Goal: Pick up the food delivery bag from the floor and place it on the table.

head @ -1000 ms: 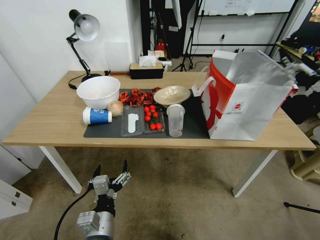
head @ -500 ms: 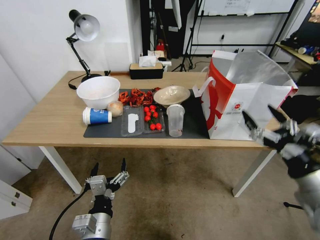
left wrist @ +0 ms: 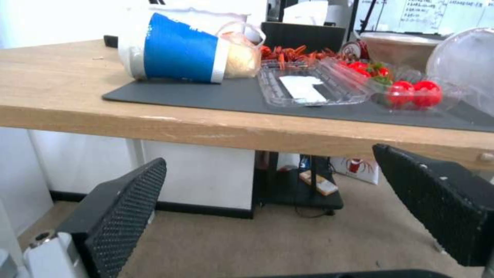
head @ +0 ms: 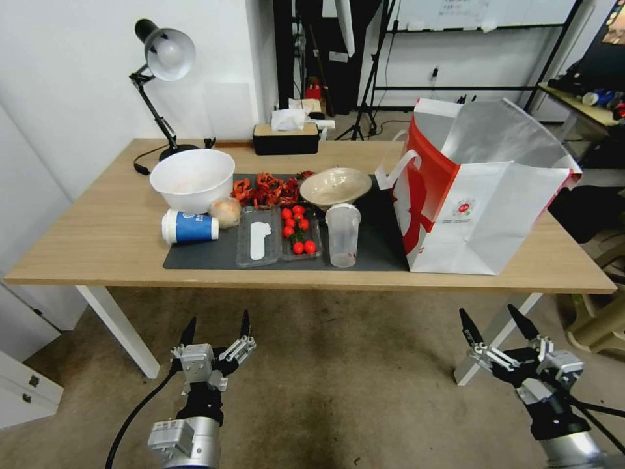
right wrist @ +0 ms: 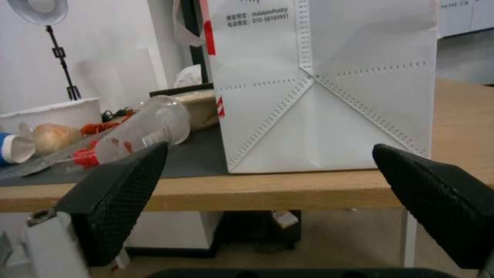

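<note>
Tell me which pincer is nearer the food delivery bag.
Right. The right pincer hangs open below the table edge, just under the food delivery bag standing on top. The left pincer is open too, farther off, under the blue cup.

Light wood-top table with white legs [head: 97,241] is standing on worn beige-brown carpet floor [head: 351,391]. Dark grey rectangular mat [head: 215,255] is lying across the top's middle. Large boxy white-and-red food delivery bag with silver foil lining [head: 485,195] is sitting upright at the right end, partly overlapping the mat's right edge. Black-based desk lamp [head: 163,58] and black tissue box with a wooden lid [head: 285,138] are sitting along the far edge.
</note>
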